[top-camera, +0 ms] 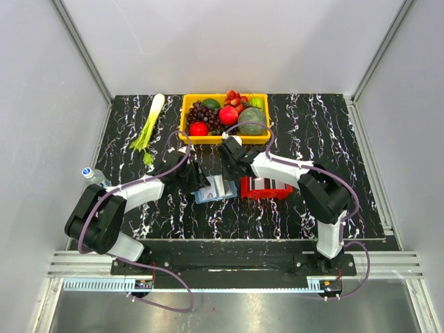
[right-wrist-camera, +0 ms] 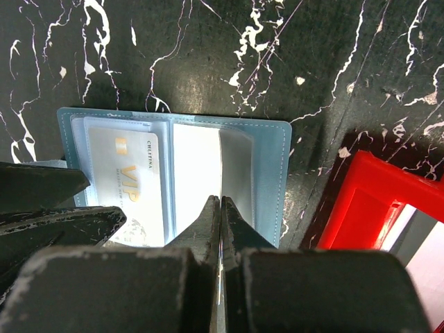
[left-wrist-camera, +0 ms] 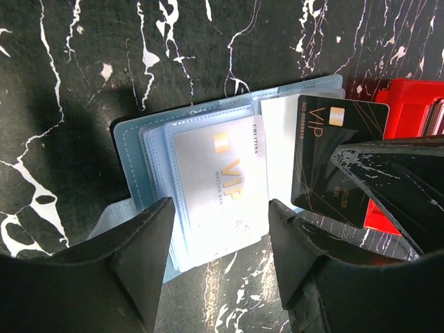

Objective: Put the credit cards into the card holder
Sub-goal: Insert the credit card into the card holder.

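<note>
Left wrist view: my left gripper (left-wrist-camera: 218, 232) sits fingers apart over the open card holder (left-wrist-camera: 132, 149), and I've got the right gripper (right-wrist-camera: 220, 211) pinched tight on a black card (left-wrist-camera: 326, 159) over its right half.

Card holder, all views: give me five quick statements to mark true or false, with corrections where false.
1. The flat blue wallet-like card holder lies open on the black marbled table. True.
2. The right fingers are open and empty. False: they are shut on a thin black VIP card.
3. A white VIP card sits in a clear pocket. True.
4. Top view: the red plastic tray is left of the holder. False: it is right of it.
5. The left fingers are shut. False: they are open over the holder.
</note>
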Motion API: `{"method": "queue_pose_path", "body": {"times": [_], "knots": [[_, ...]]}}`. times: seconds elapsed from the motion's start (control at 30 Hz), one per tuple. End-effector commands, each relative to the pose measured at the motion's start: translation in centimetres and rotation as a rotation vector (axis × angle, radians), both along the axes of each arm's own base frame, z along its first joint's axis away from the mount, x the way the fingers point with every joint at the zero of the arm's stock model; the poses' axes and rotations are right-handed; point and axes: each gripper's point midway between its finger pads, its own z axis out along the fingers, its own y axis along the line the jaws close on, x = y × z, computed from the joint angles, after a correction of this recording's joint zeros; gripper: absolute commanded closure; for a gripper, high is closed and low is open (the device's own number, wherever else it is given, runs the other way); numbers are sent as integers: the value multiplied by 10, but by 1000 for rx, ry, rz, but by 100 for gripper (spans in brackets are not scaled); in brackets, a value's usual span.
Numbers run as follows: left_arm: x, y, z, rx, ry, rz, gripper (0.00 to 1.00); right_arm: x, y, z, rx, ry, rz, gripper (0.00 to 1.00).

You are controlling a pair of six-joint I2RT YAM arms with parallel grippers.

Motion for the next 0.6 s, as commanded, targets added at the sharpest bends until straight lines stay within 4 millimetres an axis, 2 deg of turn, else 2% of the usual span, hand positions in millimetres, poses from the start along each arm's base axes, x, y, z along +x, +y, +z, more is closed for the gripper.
{"method": "queue_pose_path", "body": {"times": [0.0, 0.3, 0.47, 0.57], "knots": [[16, -12, 14, -31, -57, -3, 40, 3, 2, -4, -1, 11, 6, 100], [12, -19, 9, -49, -32, -14, 40, 1, 2, -5, -2, 17, 6, 100], [18, -26, 27, -103, -88, -21, 40, 1, 1, -7, -6, 17, 7, 100], [19, -31, 30, -128, -92, -33, 40, 0, 1, -7, -4, 19, 8, 100]]}}
